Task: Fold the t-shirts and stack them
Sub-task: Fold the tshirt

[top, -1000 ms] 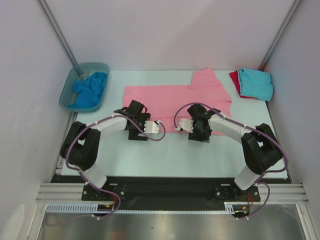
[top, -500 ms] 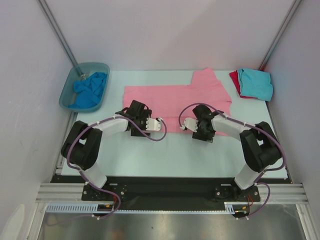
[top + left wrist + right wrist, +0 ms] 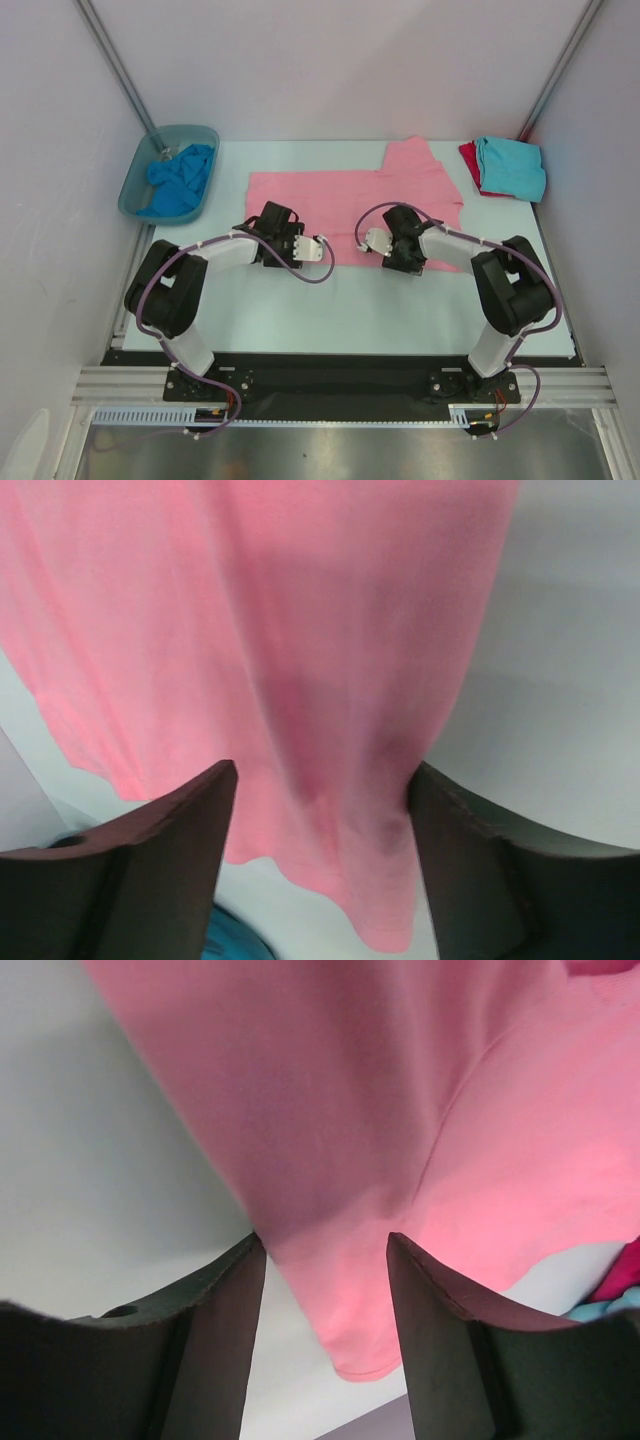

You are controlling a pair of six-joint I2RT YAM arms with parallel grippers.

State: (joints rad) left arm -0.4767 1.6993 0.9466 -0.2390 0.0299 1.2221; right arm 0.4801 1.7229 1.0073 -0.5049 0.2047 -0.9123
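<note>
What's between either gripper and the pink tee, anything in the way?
Nothing visible. The left gripper and right gripper both sit at the near hem of the pink tee, jaws apart with cloth between them. Tub and folded stack lie off to the sides.

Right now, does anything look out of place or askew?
Only the blue shirt, lying crumpled in the tub at the far left, unfolded. The pink shirt lies spread flat, one part jutting toward the back; the turquoise shirt sits folded on the red shirt.
</note>
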